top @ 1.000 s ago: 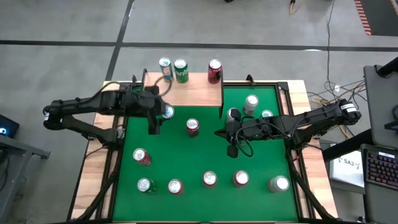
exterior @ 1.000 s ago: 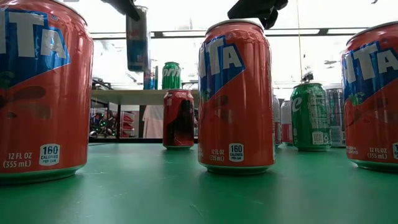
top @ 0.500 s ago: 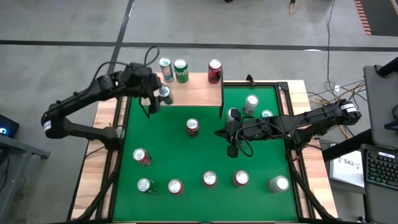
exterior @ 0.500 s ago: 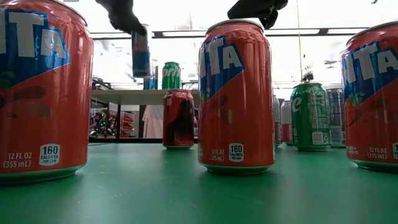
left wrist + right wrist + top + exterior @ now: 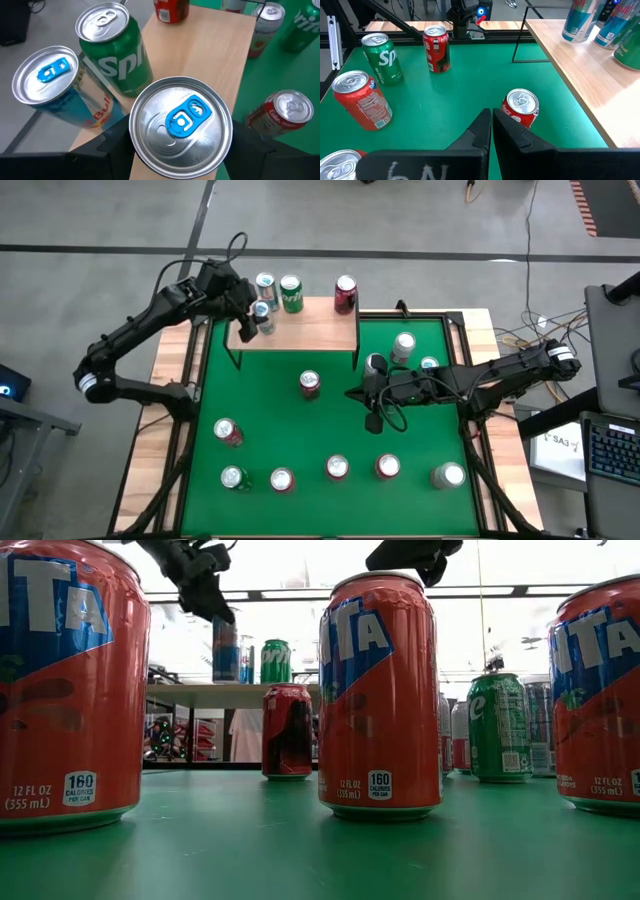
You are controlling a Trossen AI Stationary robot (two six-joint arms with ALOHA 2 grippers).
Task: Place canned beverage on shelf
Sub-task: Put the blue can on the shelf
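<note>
My left gripper (image 5: 258,313) is shut on a slim blue can with a blue tab (image 5: 181,122), held over the left part of the light-wood shelf (image 5: 310,330). In the low view the can (image 5: 225,650) stands upright with its base at the board's top; whether it rests there, I cannot tell. On the shelf's far edge stand a blue-silver can (image 5: 265,283), a green Sprite can (image 5: 290,292) and a dark red can (image 5: 345,293). My right gripper (image 5: 352,393) is shut and empty above the green table's middle right. My left gripper pinches the can's upper wall just under the rim (image 5: 134,136) between its two fingers (image 5: 116,146), one on each side. The fingers come from above, slanting in from the table's left. The can stays upright below them.
Several cans stand on the green table (image 5: 270,410): a red one (image 5: 309,383) in front of the shelf, a row near the front edge (image 5: 337,468), and a group by my right gripper (image 5: 403,345). The shelf's right half (image 5: 330,330) is bare but for the dark red can.
My left gripper has carried the blue can toward the table's far edge, from over the green surface in front of the shelf to over the shelf's left part. The can has stayed upright.
</note>
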